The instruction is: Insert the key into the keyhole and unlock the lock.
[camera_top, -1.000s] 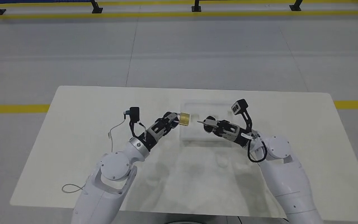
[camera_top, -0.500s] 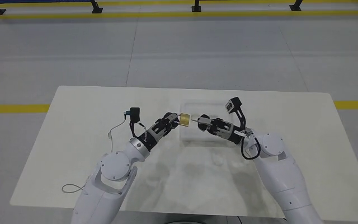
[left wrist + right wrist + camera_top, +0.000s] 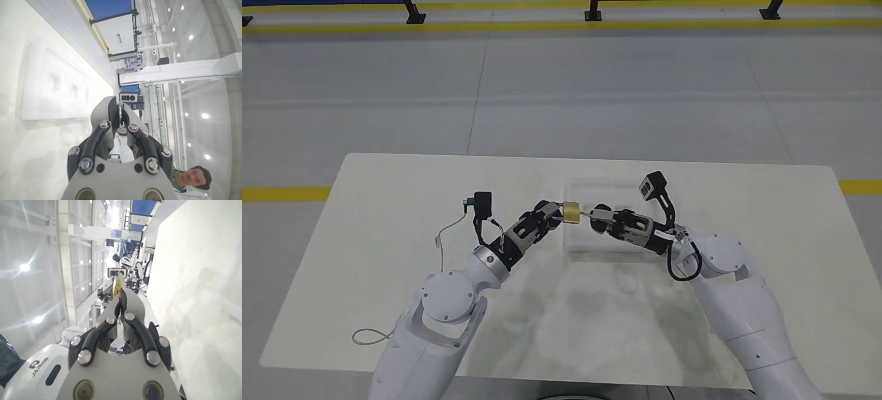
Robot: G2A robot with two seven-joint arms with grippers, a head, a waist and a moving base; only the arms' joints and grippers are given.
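Over the middle of the white table [image 3: 392, 230], both arms meet above the left edge of a white foam tray [image 3: 620, 190]. The left gripper [image 3: 553, 214] is pinched tight on the brass padlock [image 3: 570, 212], gripping it by its shackle and holding it clear of the table. From the right, the right gripper [image 3: 597, 217] is pressed together on the key [image 3: 586, 213]. The key's tip meets the padlock's right face; I cannot tell how far it sits in.
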